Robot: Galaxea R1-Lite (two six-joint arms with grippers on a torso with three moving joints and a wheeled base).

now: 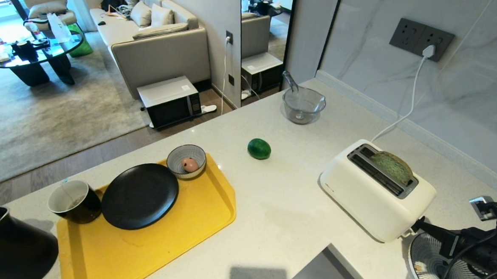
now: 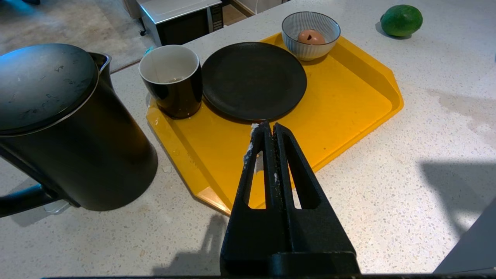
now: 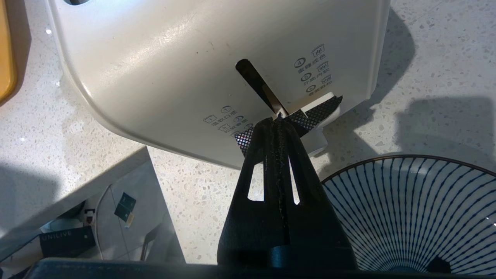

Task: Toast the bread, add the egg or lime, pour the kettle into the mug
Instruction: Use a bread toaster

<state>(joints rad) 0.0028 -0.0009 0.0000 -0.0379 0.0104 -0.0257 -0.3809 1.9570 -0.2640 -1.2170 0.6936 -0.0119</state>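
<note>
The pale green bread (image 1: 392,166) stands in the rear slot of the white toaster (image 1: 373,193), its top showing. My right gripper (image 3: 277,121) is shut, with its tips against the toaster's lever (image 3: 317,112) at the bottom of the slot on the toaster's end face. The lime (image 1: 259,148) lies on the counter. An egg (image 1: 190,164) sits in a small striped bowl (image 1: 186,161) on the yellow tray (image 1: 162,241). The mug (image 1: 74,201) stands on the tray beside a black plate (image 1: 139,195). The black kettle (image 1: 4,246) is at the near left. My left gripper (image 2: 271,126) is shut and empty above the tray's near edge.
A blue-and-white patterned bowl (image 1: 448,269) sits under my right arm beside the toaster. A glass bowl (image 1: 303,105) stands at the counter's far side. The toaster's white cord (image 1: 407,109) runs to a wall socket (image 1: 421,39). The counter edge drops to the floor on the left.
</note>
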